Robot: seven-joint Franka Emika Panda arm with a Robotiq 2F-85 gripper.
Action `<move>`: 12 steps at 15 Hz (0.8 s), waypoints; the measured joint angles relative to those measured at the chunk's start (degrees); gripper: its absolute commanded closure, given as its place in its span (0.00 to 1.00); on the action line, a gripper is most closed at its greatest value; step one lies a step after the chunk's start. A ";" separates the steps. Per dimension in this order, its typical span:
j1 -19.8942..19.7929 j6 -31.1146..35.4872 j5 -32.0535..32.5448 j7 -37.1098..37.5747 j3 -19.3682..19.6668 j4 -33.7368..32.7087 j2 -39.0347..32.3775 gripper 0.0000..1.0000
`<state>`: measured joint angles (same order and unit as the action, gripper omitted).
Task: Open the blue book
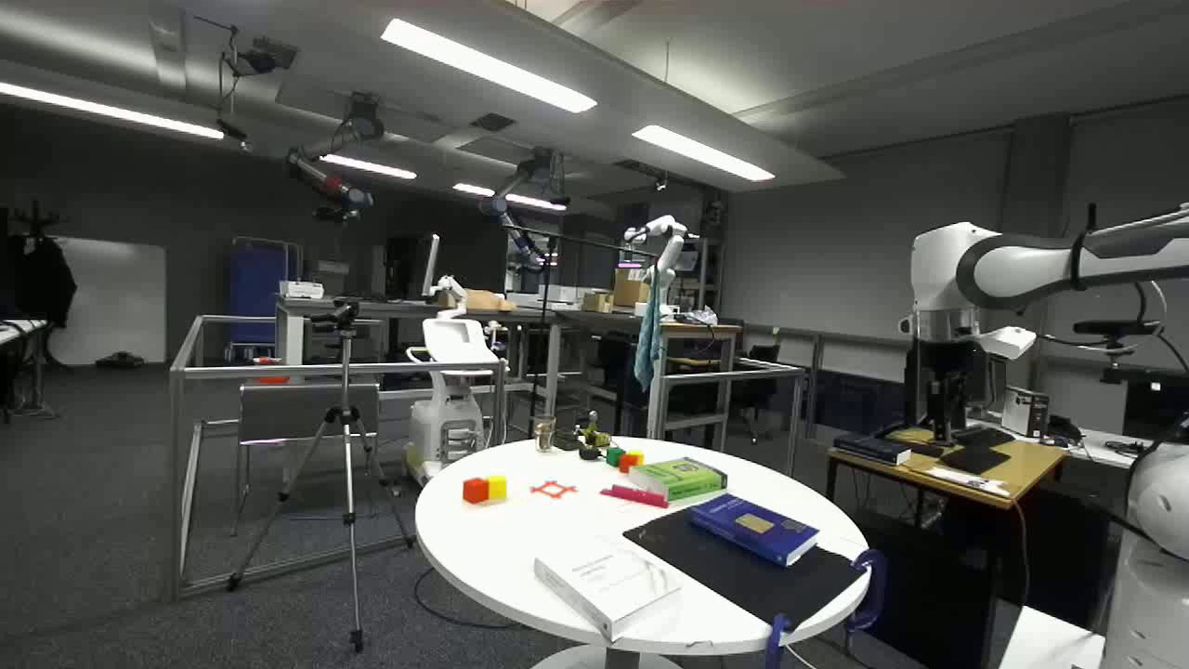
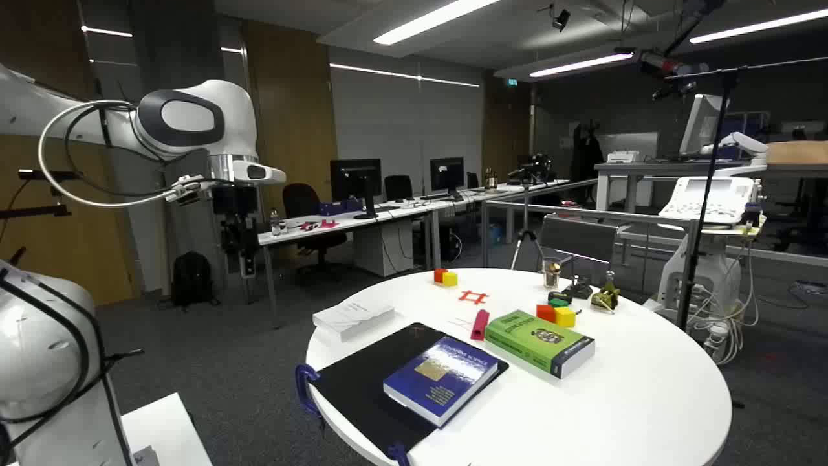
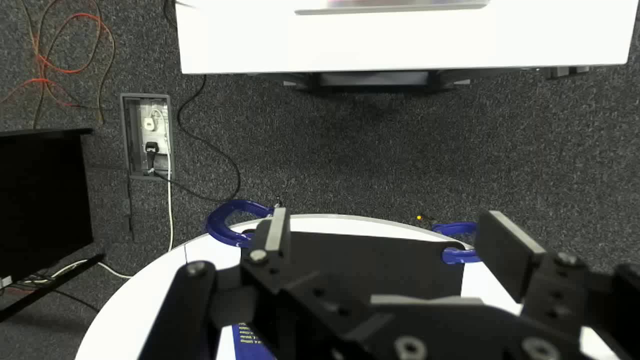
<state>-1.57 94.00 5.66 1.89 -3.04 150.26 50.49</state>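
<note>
The blue book (image 1: 729,514) lies flat and closed on a black mat (image 1: 669,548) on the round white table (image 1: 520,534). In an exterior view the book (image 2: 446,382) shows its blue cover with a gold picture and pale page edges. My gripper (image 2: 243,259) hangs in the air beside the table, fingers down, well above and away from the book. In the wrist view the gripper (image 3: 392,237) is open, its fingers wide apart with nothing between them. There only a corner of the book (image 3: 250,345) shows; the gripper hides the rest.
A green book (image 2: 540,340) lies close to the blue book. A white book (image 1: 608,585) lies near the table edge. Blue clamps (image 3: 235,222) hold the mat at the rim. Red plastic pieces (image 2: 479,325), coloured cubes (image 1: 484,489) and a glass (image 2: 551,275) stand further off.
</note>
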 measured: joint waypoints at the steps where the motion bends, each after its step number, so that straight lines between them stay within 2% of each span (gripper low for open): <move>1: 0.00 0.00 0.00 0.00 0.00 0.00 0.00 0.00; 4: 0.04 0.00 -0.40 0.69 0.01 -0.06 -0.32 0.00; 7: -0.14 0.00 -3.41 5.27 0.68 -1.50 -3.27 0.00; 12: -3.12 0.00 -8.66 8.96 5.24 -6.93 -11.84 0.00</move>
<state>-4.69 94.00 -3.00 10.85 2.21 143.33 38.65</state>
